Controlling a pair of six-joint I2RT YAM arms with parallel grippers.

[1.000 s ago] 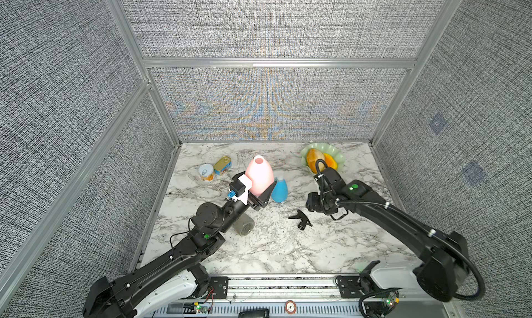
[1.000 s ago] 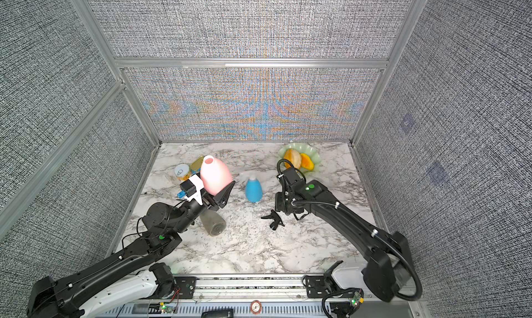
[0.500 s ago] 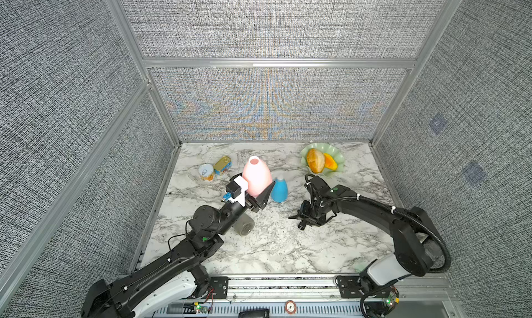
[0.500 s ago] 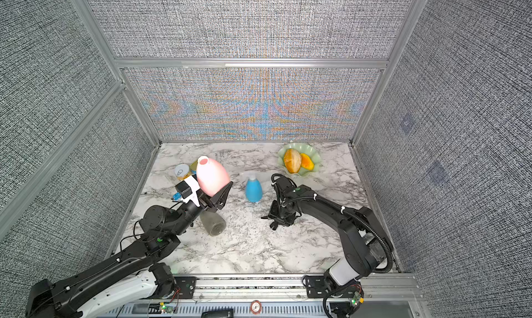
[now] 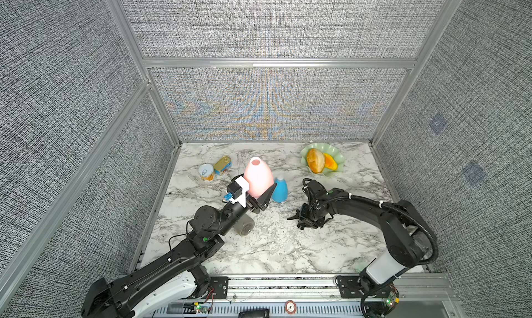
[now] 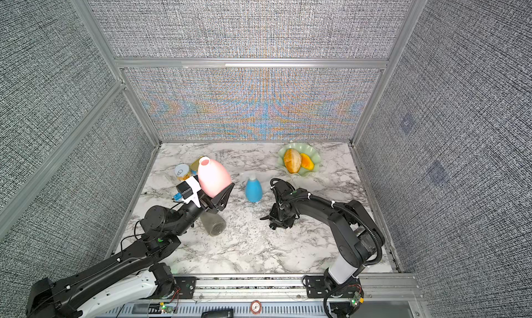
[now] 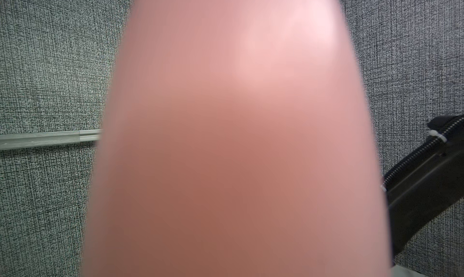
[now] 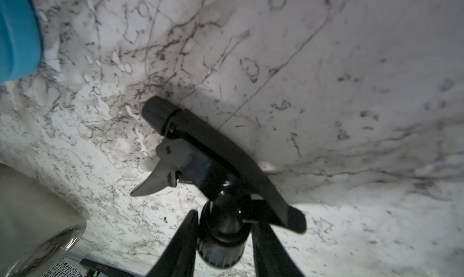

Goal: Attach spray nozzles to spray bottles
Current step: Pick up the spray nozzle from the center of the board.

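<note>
My left gripper [image 5: 254, 192] is shut on the pink spray bottle [image 5: 258, 177] and holds it upright above the table; in the left wrist view the pink bottle [image 7: 233, 137] fills the picture and hides the fingers. The blue spray bottle [image 5: 280, 189] stands just right of it. A smoky grey spray bottle [image 5: 244, 226] lies on its side under my left arm. The black spray nozzle [image 8: 200, 150] lies on the marble. My right gripper [image 8: 223, 233] is down on it, with a finger on each side of its round collar.
Two tin cans [image 5: 206, 172] [image 5: 223, 165] stand at the back left. A green scalloped dish [image 5: 339, 158] with orange fruit sits at the back right. Textured grey walls with metal frames enclose the table on three sides.
My right gripper has dropped from above the table onto the black nozzle, and its jaws are closing in on the collar. The left arm has shifted the pink bottle only slightly.
</note>
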